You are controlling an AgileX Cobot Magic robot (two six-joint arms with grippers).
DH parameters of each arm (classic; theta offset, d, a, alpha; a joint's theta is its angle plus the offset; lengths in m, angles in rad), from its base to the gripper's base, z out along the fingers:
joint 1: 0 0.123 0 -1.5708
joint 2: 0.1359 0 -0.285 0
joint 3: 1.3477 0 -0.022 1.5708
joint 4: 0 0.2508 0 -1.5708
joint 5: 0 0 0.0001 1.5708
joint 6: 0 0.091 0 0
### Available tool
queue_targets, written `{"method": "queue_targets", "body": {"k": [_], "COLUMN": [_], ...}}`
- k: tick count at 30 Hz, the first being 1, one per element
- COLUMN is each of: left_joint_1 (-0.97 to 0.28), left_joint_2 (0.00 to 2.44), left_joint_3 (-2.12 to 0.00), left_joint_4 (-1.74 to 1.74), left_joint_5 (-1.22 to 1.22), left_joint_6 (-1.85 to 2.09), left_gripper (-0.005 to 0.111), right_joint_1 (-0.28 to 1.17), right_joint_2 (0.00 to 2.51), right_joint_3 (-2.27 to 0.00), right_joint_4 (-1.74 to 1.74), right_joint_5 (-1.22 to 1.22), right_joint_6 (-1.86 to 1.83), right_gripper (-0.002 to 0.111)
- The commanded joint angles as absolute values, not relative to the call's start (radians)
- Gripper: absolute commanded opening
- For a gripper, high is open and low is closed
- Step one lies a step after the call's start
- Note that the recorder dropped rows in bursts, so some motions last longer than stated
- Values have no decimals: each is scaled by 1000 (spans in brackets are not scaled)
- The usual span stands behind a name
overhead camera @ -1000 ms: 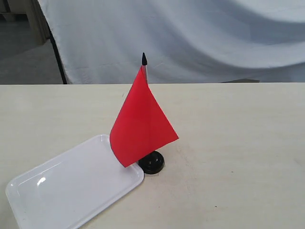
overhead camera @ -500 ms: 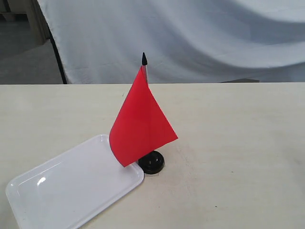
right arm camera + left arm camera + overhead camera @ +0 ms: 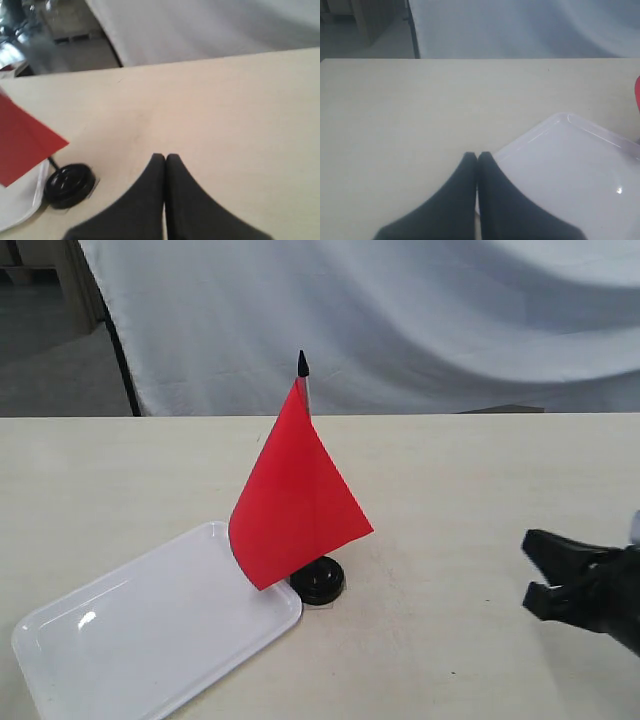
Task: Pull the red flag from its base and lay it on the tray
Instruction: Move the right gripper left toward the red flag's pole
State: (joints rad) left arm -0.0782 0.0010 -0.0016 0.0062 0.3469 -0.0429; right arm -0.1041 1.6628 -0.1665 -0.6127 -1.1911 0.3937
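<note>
Red flag (image 3: 295,505) upright, stick seated in base (image 3: 320,582). Tray (image 3: 150,630) just beside base, prob. for a short carry. R gripper (image 3: 165,158) near base, opposite tray, fingers pressed together, empty; must open for stick. L gripper (image 3: 477,155) clenched, empty, at tray end away from base.

Bright, soft, even light on the table (image 3: 480,470) for you, with no hard shadows, just a faint dark smudge under the base (image 3: 319,581). There's a small glare spot on the tray (image 3: 150,630) by its near left corner, and you get it again in the left wrist view. The right wrist view is soft all over, its far background smeared. The left gripper (image 3: 477,155) and right gripper (image 3: 165,157) sit close to the lens, near-black, blurred and without surface detail. In the exterior view the right gripper (image 3: 527,570) is a dark silhouette at the frame edge.
</note>
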Motion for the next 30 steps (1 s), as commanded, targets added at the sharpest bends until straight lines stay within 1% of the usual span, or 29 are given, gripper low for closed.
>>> {"method": "queue_targets", "body": {"k": [1, 6, 13, 15, 17, 18, 19, 20, 25, 30], "left_joint_1": [-83, -83, -83, -83, -83, -83, -83, -83, -83, -83], "left_joint_2": [0, 0, 0, 0, 0, 0, 0, 0, 0, 0], "left_joint_3": [0, 0, 0, 0, 0, 0, 0, 0, 0, 0], "left_joint_4": [6, 6, 6, 6, 6, 6, 6, 6, 6, 6], "left_joint_5": [344, 344, 344, 344, 344, 344, 344, 344, 344, 344], "left_joint_6": [-42, -42, -42, -42, -42, -42, -42, -42, -42, -42], "left_gripper": [0, 0, 0, 0, 0, 0, 0, 0, 0, 0], "right_joint_1": [-18, 92, 187, 207, 223, 223, 223, 223, 223, 225], "right_joint_2": [1815, 1846, 1837, 1837, 1837, 1837, 1837, 1837, 1837, 1849], "right_joint_3": [-286, -317, -325, -325, -325, -325, -325, -325, -366, -454], "right_joint_4": [-755, -749, -728, -687, -628, -606, -606, -606, -636, -636], "right_joint_5": [-1221, -1221, -1221, -1221, -1221, -1221, -1221, -1221, -1221, -1221], "right_joint_6": [377, 350, 289, 291, 291, 291, 291, 291, 303, 272], "right_gripper": [-1, -1, -1, 3, 25, 51, 73, 105, 104, 104]}}
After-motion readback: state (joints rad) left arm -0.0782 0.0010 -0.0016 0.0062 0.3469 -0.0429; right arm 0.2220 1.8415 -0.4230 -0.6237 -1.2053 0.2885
